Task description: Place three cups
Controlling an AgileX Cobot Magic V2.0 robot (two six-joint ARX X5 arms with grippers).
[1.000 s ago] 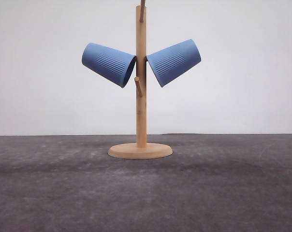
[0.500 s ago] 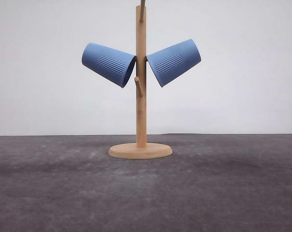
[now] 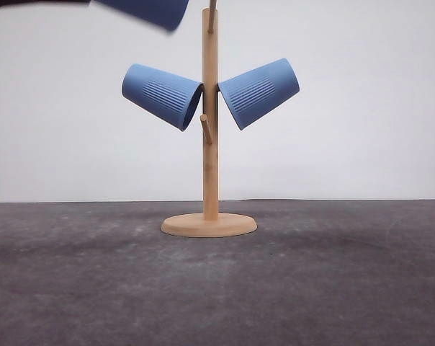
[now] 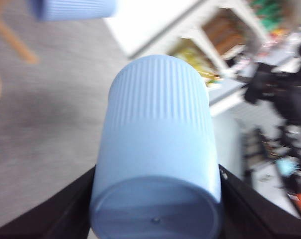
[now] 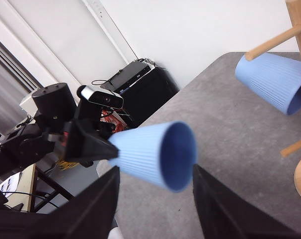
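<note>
One cup (image 4: pixel 155 164) sat clamped in left gripper (image 4: pixel 155 219), jaws against both sides near its flat bottom, rim leading. Third cup had newly entered front view at top left (image 3: pixel 149 10); half second before, absent. Right gripper (image 5: pixel 155 209) hung empty, fingers spread wide, near side of table (image 3: pixel 217 288). Farther off, stand (image 3: pixel 210 144): two cups already hung, left (image 3: pixel 162 96) and right (image 3: pixel 259 92), unmoved. Judged: last placement underway; top peg (image 3: pixel 212 16) probably target, needs rim aligned over it.

A third blue cup (image 3: pixel 147 11), apparently clamped in the left pincer (image 4: pixel 155 219), has entered at top left.
</note>
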